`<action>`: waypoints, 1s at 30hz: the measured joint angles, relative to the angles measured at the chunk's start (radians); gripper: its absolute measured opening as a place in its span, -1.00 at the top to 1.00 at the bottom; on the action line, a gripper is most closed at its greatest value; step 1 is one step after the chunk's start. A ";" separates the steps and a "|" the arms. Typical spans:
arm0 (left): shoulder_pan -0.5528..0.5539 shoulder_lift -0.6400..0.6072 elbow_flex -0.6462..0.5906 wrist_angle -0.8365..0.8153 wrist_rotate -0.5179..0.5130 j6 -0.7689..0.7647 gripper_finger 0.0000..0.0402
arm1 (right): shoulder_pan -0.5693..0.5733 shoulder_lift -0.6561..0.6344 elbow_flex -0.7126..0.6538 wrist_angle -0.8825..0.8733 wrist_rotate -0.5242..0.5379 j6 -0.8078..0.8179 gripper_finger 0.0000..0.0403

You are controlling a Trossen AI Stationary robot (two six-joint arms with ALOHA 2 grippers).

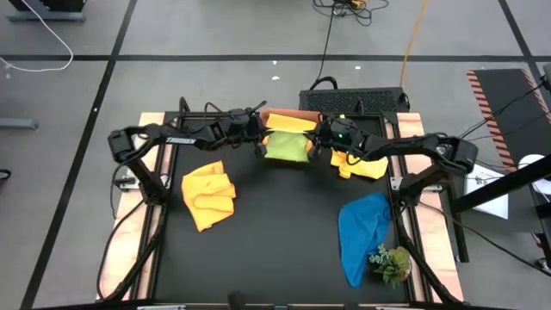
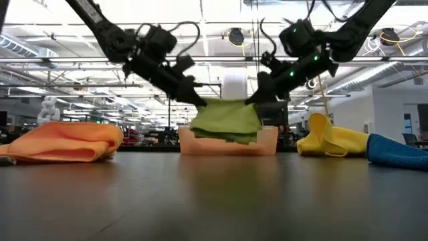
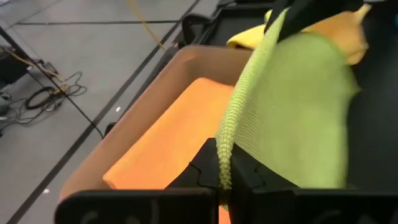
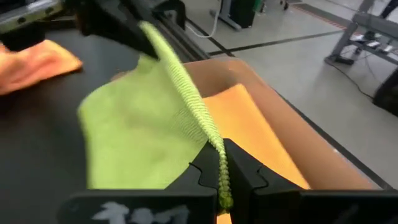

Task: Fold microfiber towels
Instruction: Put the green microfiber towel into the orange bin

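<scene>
A lime green towel (image 1: 288, 146) hangs between my two grippers, just on the near side of the terracotta-brown tray (image 1: 284, 114). My left gripper (image 1: 261, 145) is shut on its left top corner. My right gripper (image 1: 317, 142) is shut on its right top corner. An orange cloth (image 3: 168, 143) lies flat in the tray. A yellow-orange towel (image 1: 209, 195) lies crumpled on the table at the left. A yellow towel (image 1: 362, 164) lies under my right arm, and a blue towel (image 1: 363, 231) lies at the near right. My left gripper pinches the green towel's top edge at its left end (image 3: 225, 163) between its two fingers, slanting down from the table's left. That edge (image 2: 226, 102) runs taut to the other gripper. The towel hangs below, clear of the table. My right gripper pinches the same top edge at its right end (image 4: 219, 163) between its two fingers, slanting down from the table's right. The towel hangs below the fingers in more than one layer, and its lower hem (image 2: 231, 139) is in front of the tray's wall.
A small green plant sprig (image 1: 393, 263) lies at the near right corner beside the blue towel. The table's middle and near left show bare black surface (image 1: 275, 241). Cables and a dark box (image 1: 353, 99) lie on the floor beyond the tray.
</scene>
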 joint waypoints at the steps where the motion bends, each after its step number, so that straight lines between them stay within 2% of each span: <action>1: 0.004 0.016 -0.001 0.022 -0.001 0.000 0.97 | -0.009 0.015 0.000 0.014 0.000 -0.006 1.00; 6: 0.027 0.080 0.034 0.062 -0.045 0.011 0.89 | -0.065 0.069 -0.001 0.073 0.021 -0.041 1.00; 10: 0.055 0.115 0.094 0.001 -0.138 0.048 0.97 | -0.124 0.074 -0.010 0.062 0.092 -0.055 1.00; 12: 0.066 0.130 0.127 -0.038 -0.150 0.050 0.99 | -0.148 0.067 -0.003 0.083 0.073 -0.050 1.00; 16: 0.090 0.158 0.163 -0.105 -0.126 0.023 0.94 | -0.189 0.072 -0.006 0.060 -0.019 -0.034 1.00; 21: 0.087 0.158 0.168 -0.081 -0.098 0.035 0.95 | -0.188 0.071 -0.004 0.077 -0.060 -0.065 1.00; 26: 0.088 0.116 0.167 -0.073 0.041 0.044 0.99 | -0.178 0.024 -0.004 0.101 -0.115 -0.074 1.00; 30: 0.079 0.046 0.169 -0.064 0.121 0.025 0.86 | -0.138 -0.079 -0.003 0.090 -0.150 -0.053 1.00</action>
